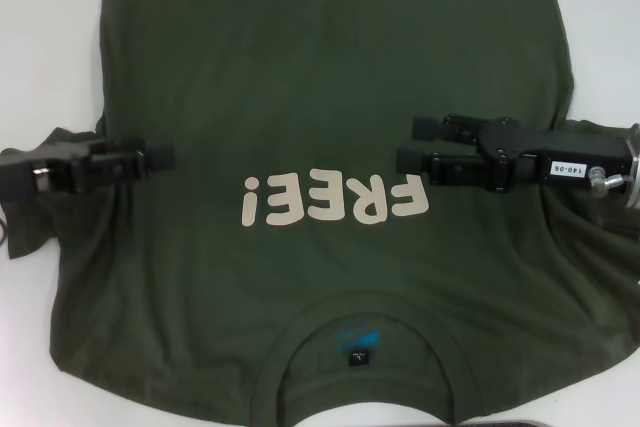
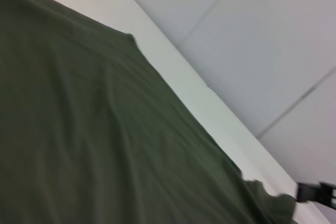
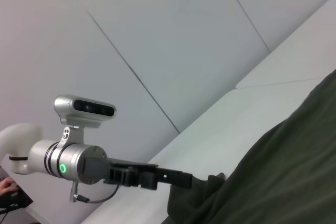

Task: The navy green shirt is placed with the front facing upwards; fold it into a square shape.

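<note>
- Where the white table (image 1: 40,27) fills my head view, the navy green shirt (image 1: 330,77) lies spread flat across it, front up, collar (image 1: 362,327) nearest the robot and the cream "FREE!" lettering (image 1: 335,200) across the chest.
- My right gripper (image 1: 410,145) sits over the shirt's right side beside the lettering, fingers parted, gripping nothing.
- My left gripper (image 1: 165,157) is at the left sleeve; I cannot tell whether it is clenched.
- A small neck label (image 1: 360,357) shows inside the collar.
</note>
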{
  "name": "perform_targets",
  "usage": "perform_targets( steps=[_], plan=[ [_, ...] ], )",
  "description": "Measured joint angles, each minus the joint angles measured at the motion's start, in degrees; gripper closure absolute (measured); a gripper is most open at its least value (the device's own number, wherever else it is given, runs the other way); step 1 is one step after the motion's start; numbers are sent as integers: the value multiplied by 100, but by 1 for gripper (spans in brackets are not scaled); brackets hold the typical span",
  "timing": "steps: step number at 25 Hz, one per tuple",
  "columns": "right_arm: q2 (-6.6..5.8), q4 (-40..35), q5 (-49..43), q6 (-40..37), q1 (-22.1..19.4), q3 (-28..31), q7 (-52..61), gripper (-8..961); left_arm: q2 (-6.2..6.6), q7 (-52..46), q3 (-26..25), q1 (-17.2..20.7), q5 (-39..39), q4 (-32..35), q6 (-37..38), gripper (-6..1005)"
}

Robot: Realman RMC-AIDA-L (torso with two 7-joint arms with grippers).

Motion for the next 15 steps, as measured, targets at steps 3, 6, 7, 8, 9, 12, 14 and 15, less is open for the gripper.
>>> perform_targets(
  steps=[3,6,7,8,9,12,14,15],
  plan=[
    [1,10,0,-29,-12,21,-2,26,90,-118,-145,2,18,1,-109,115],
    [-2,-3,0,-61,-31,27,-4,26,170,-264,-259,42,26,1,-286,115],
    [-5,-8,0,-75,-37,37,-4,26,197,-321,-295,68,28,1,-371,115],
    [-9,-11,0,-96,-43,52,-5,26,213,-351,-320,85,30,1,-425,115],
    [-13,-15,0,-111,-47,68,-5,26,242,-380,-354,114,34,1,-520,115],
    [-28,-17,0,-137,-67,96,-6,26,312,-419,-390,179,39,1,-752,116],
    [-42,-17,0,-138,-81,96,-7,26,356,-473,-398,208,40,1,-868,116],
    [-46,-17,0,-144,-87,96,-7,26,375,-497,-400,222,40,0,-912,116]
  ],
)
